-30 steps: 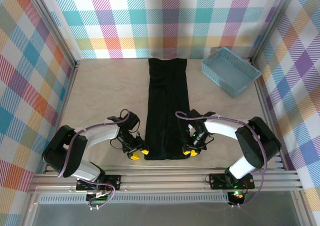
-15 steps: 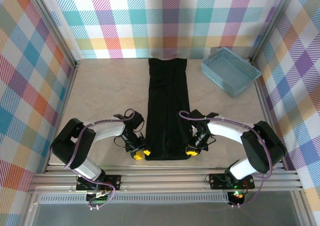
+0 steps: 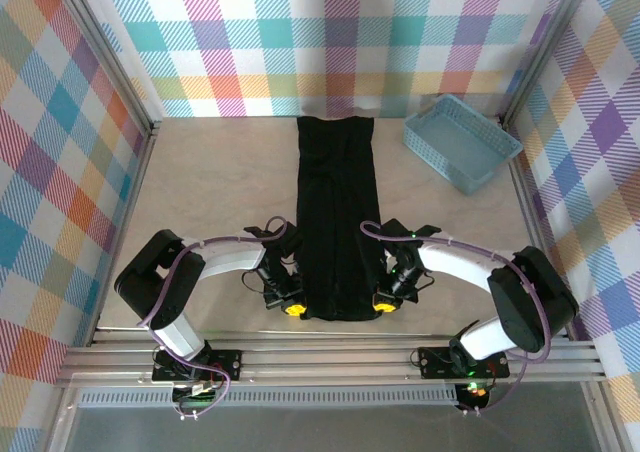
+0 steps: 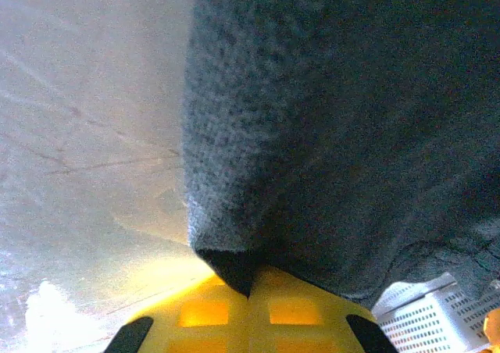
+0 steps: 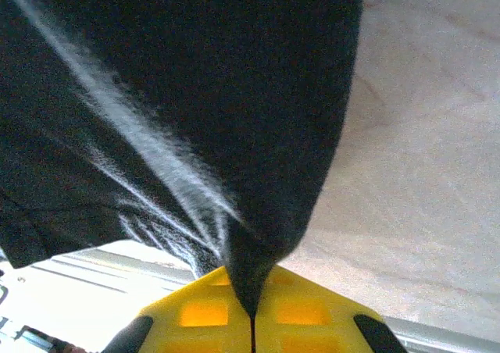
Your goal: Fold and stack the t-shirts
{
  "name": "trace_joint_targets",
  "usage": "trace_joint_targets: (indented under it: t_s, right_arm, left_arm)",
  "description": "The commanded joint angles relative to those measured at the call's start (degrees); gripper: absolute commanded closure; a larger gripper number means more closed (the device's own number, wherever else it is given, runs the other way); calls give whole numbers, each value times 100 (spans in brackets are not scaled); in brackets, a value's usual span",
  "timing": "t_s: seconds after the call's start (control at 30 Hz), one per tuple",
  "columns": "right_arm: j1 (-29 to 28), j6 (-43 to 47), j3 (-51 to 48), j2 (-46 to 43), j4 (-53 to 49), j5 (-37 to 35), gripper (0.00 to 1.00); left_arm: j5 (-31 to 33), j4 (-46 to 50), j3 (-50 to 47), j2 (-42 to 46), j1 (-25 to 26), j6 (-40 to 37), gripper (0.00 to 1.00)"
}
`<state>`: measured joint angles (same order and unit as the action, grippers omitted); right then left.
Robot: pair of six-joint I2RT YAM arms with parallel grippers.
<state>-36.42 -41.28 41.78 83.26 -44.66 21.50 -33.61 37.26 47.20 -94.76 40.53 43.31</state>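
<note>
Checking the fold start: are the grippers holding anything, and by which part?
Both hold the black t-shirt: the left gripper pinches its near left corner, the right gripper its near right corner.

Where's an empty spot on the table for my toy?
Biggest bare table: between the black t-shirt and the left wall. Smaller patch: right of the t-shirt, nearer than the blue basket. Crowded: near edge, where the left tool and right tool pinch the t-shirt's corners.
</note>
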Motion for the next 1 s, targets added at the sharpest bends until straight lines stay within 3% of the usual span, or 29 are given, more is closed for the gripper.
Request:
trace_joint_targets:
  t_s: [0.0, 0.17, 0.3, 0.57, 0.97]
  right_arm:
    - [-58, 199, -123, -115, -668, 211, 100]
    - [-67, 279, -49, -262, -825, 386, 100]
    - [-19, 220, 322, -209, -1024, 276, 100]
    - [671, 171, 1407, -12, -1355, 16, 100]
    - [1701, 465, 4219, 1909, -1624, -392, 100]
  left_arm:
    - [-154, 400, -54, 185, 69, -315, 100]
    - [-303, 677, -103, 423, 75, -507, 100]
    - [-21, 573, 227, 700, 60, -88, 100]
    - [470, 355, 1403, 533, -315, 440, 100]
    - [1269, 67, 3143, -651, -1219, 732, 100]
